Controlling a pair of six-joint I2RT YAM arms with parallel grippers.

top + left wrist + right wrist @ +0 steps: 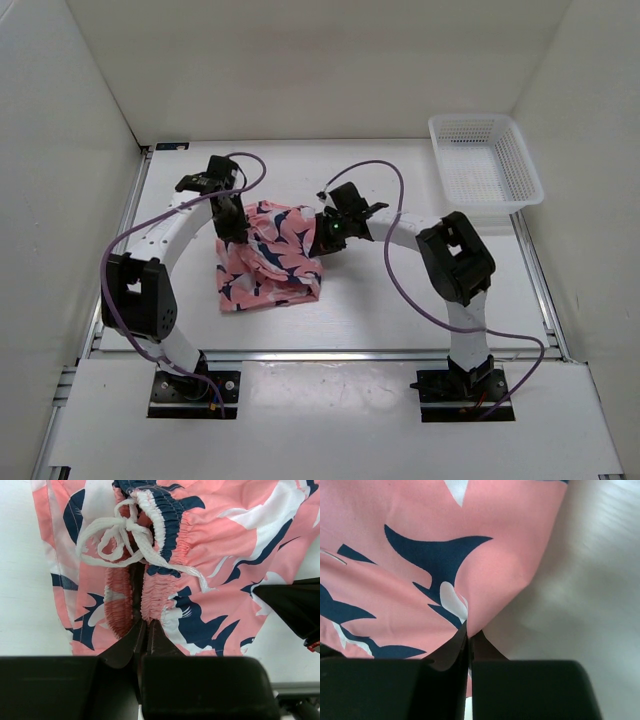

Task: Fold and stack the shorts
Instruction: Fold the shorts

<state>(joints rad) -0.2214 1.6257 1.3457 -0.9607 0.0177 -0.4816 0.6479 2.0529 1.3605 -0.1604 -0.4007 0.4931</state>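
Left gripper [145, 626] first: its two dark fingers are pressed together in the lower middle of the left wrist view, pinching the gathered elastic waistband [156, 592] of the shorts [235, 545]. No gap shows between the tips, only pink ruffles bunched into them. Just above the pinch, in the upper left of that frame, the white drawstring [120, 535] lies tied in a loose bow, with one tail trailing down to the right across the print.

Over to the right gripper [469, 631]: it is closed just as tightly, its fingertips meeting at the bottom centre of the right wrist view on a folded edge of the coral fabric. A navy-and-white shape sits right above the nip. To the right of the cloth is bare pale table [590, 605], with the fabric's shadow falling on it.

From the top camera, both arms reach into the middle of the frame. The left gripper sits at the upper left edge of the shorts and the right gripper at their upper right edge. The shorts are a rumpled pink heap on the table, left of centre, between the two arms. A white mesh basket [470, 121] stands well apart in the upper right corner. Purple cables [395, 280] loop along both arms.
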